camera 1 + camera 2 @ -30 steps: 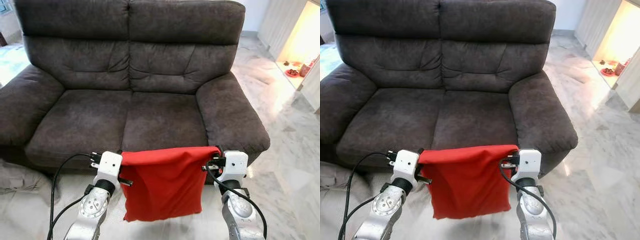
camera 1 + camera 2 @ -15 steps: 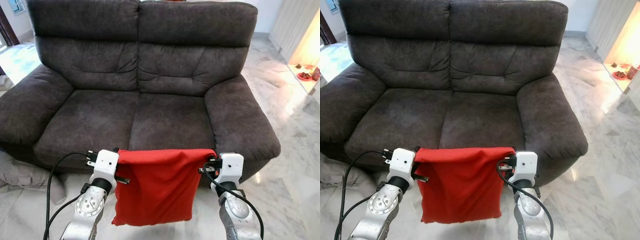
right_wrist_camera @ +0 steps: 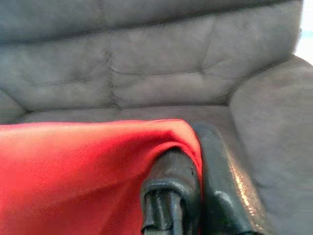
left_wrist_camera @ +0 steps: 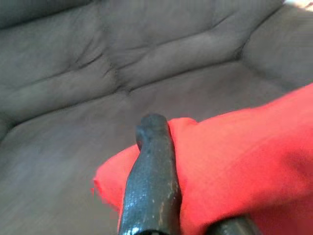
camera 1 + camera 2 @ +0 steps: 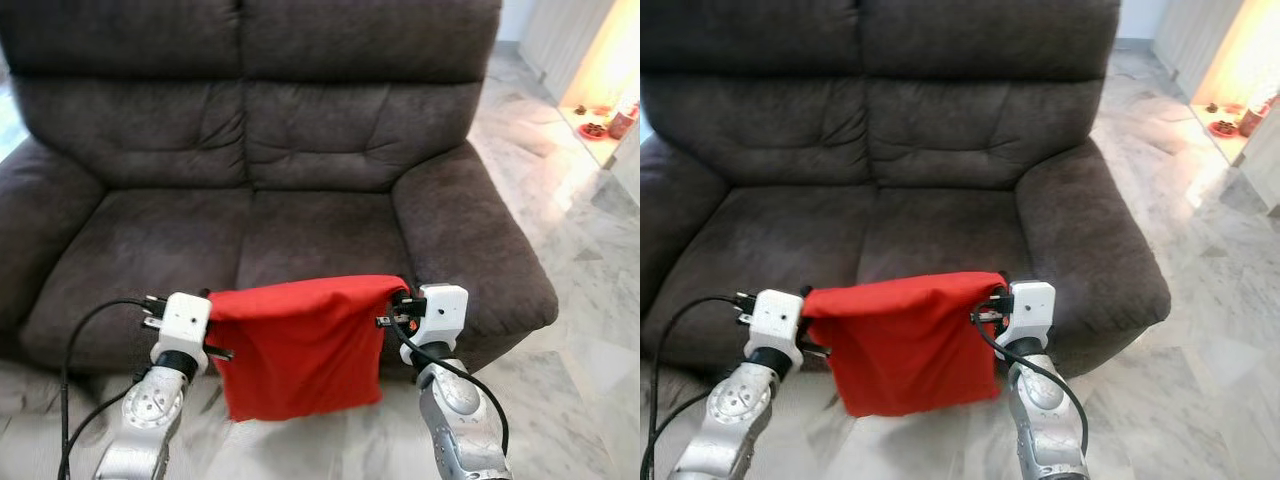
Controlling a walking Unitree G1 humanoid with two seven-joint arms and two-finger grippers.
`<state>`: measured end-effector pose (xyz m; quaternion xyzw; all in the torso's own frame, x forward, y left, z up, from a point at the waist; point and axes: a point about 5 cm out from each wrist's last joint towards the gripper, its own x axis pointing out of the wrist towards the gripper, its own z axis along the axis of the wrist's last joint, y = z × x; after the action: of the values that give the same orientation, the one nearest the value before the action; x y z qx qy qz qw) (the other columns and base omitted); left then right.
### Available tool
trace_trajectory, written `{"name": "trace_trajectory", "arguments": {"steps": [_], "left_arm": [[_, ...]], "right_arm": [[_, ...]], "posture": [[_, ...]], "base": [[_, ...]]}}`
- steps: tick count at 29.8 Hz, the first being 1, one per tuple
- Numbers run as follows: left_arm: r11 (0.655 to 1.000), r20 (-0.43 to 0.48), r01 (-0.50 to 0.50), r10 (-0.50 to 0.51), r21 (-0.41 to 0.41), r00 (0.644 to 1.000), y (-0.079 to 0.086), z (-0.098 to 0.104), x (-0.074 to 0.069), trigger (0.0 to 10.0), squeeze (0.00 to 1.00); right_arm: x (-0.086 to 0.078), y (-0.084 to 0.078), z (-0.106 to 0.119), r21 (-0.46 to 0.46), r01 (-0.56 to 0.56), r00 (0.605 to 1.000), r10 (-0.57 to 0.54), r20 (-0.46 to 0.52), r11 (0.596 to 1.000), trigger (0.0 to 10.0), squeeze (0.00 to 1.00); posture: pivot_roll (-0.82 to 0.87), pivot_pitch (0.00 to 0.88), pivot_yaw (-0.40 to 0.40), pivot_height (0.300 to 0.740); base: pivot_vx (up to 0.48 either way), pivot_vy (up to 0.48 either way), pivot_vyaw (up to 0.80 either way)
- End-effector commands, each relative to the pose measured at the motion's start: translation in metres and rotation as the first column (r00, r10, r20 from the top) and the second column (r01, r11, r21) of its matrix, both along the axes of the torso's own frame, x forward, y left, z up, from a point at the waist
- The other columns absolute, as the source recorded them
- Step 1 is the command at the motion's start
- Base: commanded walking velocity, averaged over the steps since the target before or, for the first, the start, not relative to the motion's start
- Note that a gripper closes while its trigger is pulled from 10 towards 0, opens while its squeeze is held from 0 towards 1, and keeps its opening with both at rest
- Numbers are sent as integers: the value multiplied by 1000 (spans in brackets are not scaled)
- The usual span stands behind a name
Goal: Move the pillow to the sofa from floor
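Red pillow (image 5: 297, 347) hanging before the dark grey sofa (image 5: 300, 170), top corners pinched by left end effector (image 5: 212, 308) and right end effector (image 5: 398, 301), both clamped.

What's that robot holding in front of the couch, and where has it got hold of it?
A red pillow, hanging limp. The left gripper pinches one top corner and the right gripper the other, so it hangs between them at the sofa seat's front edge.

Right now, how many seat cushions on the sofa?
2. Left seat cushion and right seat cushion sit side by side between the armrests. The red pillow, held by the left end effector and right end effector, hangs before the right cushion's front edge.
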<state>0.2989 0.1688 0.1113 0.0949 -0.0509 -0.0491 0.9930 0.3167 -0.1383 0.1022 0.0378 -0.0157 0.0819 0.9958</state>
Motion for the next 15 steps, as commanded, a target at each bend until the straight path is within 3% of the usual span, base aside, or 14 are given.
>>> {"name": "trace_trajectory", "arguments": {"steps": [1,7,8,14,15], "left_arm": [[1000,70,-27,26,3,997,12,17,2,10000,0],[999,135,-27,23,28,991,17,41,9,10000,0],[999,177,-37,30,35,984,22,56,13,10000,0],[994,275,-31,3,100,962,32,94,18,10000,0],[992,310,-46,8,115,951,37,107,19,10000,0]], "right_arm": [[9,7,36,41,-13,989,7,147,999,10000,0],[17,8,54,49,-13,981,3,193,999,10000,0],[18,10,64,53,-25,973,13,231,998,10000,0],[24,14,99,109,-46,943,7,333,993,10000,0],[27,15,114,114,-56,928,10,371,992,10000,0]], "posture": [[67,139,5,740],[68,140,6,740],[67,140,6,740],[71,143,7,740],[70,142,8,740]], "base": [[364,0,0],[367,0,-133],[368,0,0],[372,0,0],[375,0,0]]}}
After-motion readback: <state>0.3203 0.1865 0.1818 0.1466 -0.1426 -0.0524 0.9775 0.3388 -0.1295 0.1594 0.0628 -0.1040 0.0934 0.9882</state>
